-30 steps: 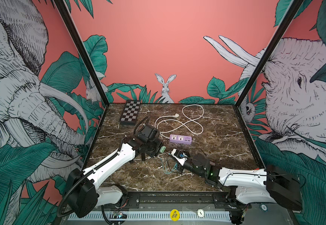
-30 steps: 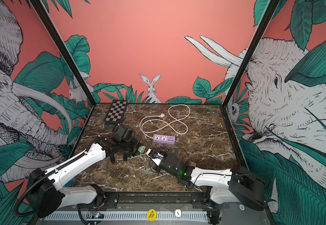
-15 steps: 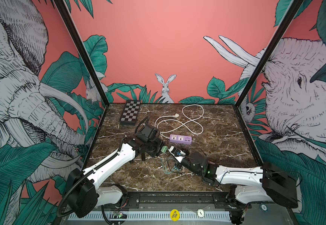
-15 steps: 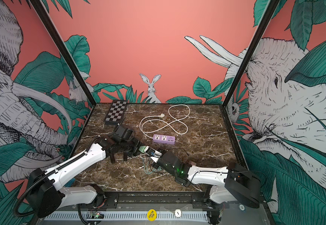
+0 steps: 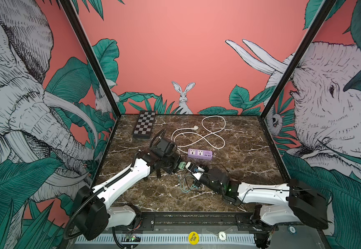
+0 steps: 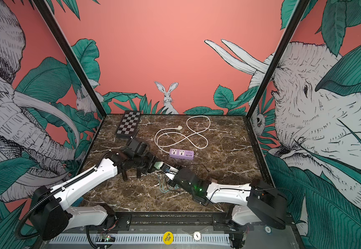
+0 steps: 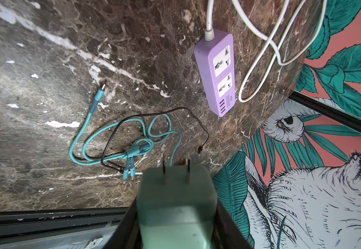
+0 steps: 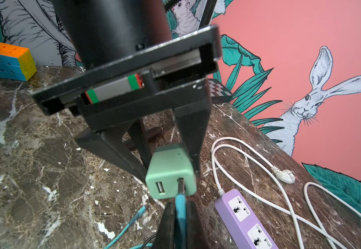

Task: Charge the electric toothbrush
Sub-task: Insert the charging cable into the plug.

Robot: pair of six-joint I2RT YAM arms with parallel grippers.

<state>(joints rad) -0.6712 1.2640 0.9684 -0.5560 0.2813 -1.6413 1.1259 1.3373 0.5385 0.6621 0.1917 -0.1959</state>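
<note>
My left gripper (image 5: 180,165) (image 7: 176,215) is shut on a mint-green USB wall adapter (image 7: 176,194) (image 8: 171,174), its two prongs pointing back toward the wrist. My right gripper (image 8: 180,215) (image 5: 188,167) is shut on the plug of a teal cable (image 8: 180,204). The plug's dark metal tip sits at one of the adapter's two USB ports; how deep it goes I cannot tell. The rest of the teal cable (image 7: 119,133) lies coiled on the marble with a thin black cable. A slim black object (image 8: 153,133) lies behind the left gripper. I cannot tell whether it is the electric toothbrush.
A purple power strip (image 5: 200,153) (image 7: 218,71) lies just beyond the grippers, and its white cord (image 5: 205,133) loops toward the back wall. A folded chessboard (image 5: 144,124) sits at the back left. A Rubik's cube (image 8: 9,61) stands by the left wall.
My right gripper has moved left and a little farther back, bringing the teal plug up to the adapter. The left gripper has barely moved.
</note>
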